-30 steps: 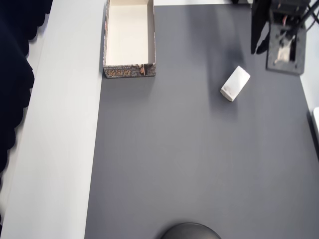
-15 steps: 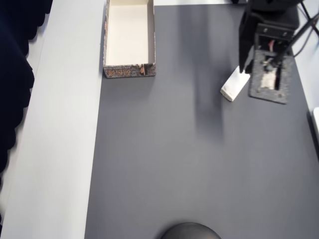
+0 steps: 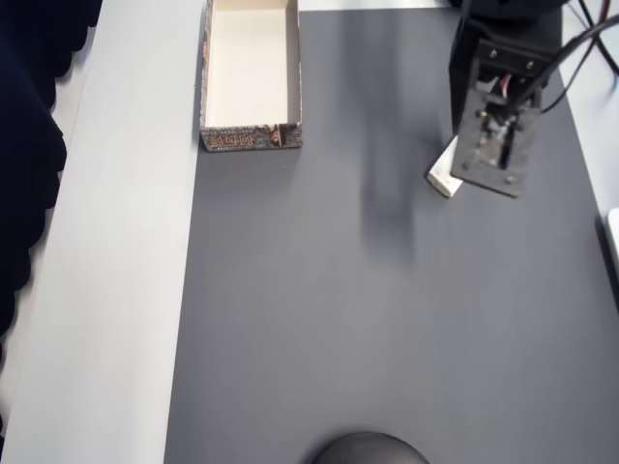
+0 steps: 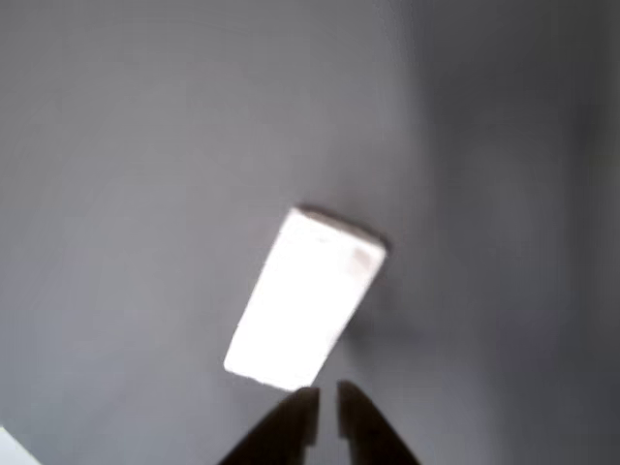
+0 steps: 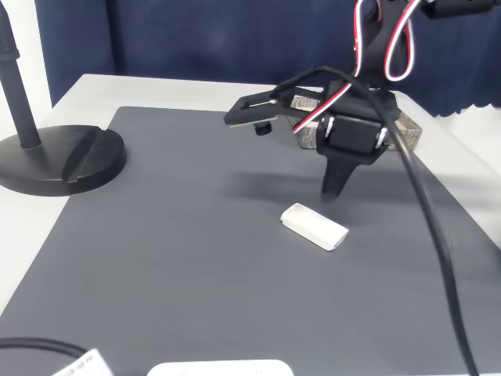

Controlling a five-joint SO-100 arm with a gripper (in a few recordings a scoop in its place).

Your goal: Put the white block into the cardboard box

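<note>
The white block (image 3: 442,174) lies flat on the grey mat at the upper right of the overhead view, mostly hidden under the arm's head (image 3: 495,116). In the wrist view the block (image 4: 306,300) lies slanted just beyond my gripper (image 4: 325,399), whose two dark fingertips stand shut with a hairline gap and hold nothing. In the fixed view my gripper (image 5: 335,186) points down just behind the block (image 5: 314,226), hovering above the mat and not touching the block. The cardboard box (image 3: 206,72) sits empty at the top left of the overhead view; both ends of the box (image 5: 408,130) peek out behind the arm in the fixed view.
A black round stand base (image 5: 59,159) sits at the mat's left edge in the fixed view and at the bottom (image 3: 368,450) in the overhead view. A pale table strip (image 3: 116,290) runs left of the grey mat (image 3: 368,319). Cables hang from the arm (image 5: 427,219).
The arm has swung down and left in the overhead view, from the top right corner to above the white block. The block and the box have not moved.
</note>
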